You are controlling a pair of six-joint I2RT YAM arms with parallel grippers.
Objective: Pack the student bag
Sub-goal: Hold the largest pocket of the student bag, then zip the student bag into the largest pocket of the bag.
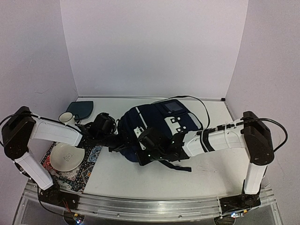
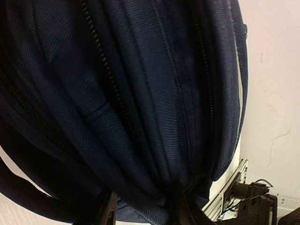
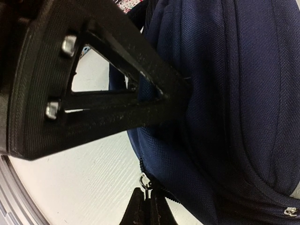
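Right now the student bag [image 1: 159, 119] is lying in the middle of the table [image 1: 211, 173], with its front pocket facing up and its rounded end pointing near and left, toward the left arm. The right gripper [image 3: 148, 206] is reaching in from the right and clenching tight on a zipper pull [image 3: 144, 180], whose small metal ring is poking out just above the closed fingertips at the bag's near edge. The left gripper [image 2: 147, 213] is pressing against the bag's left end, its two fingers sitting either side of a bunched fold of navy fabric; whether they are actually squeezing it I cannot tell. At the near left, a white plate [image 1: 68, 157] is resting on a patterned mat [image 1: 70, 176]. Farther back, a mug [image 1: 67, 118] is standing just beside a dark-teal pouch [image 1: 80, 108]. A black cable [image 1: 197, 100] is looping around the bag's far right side.
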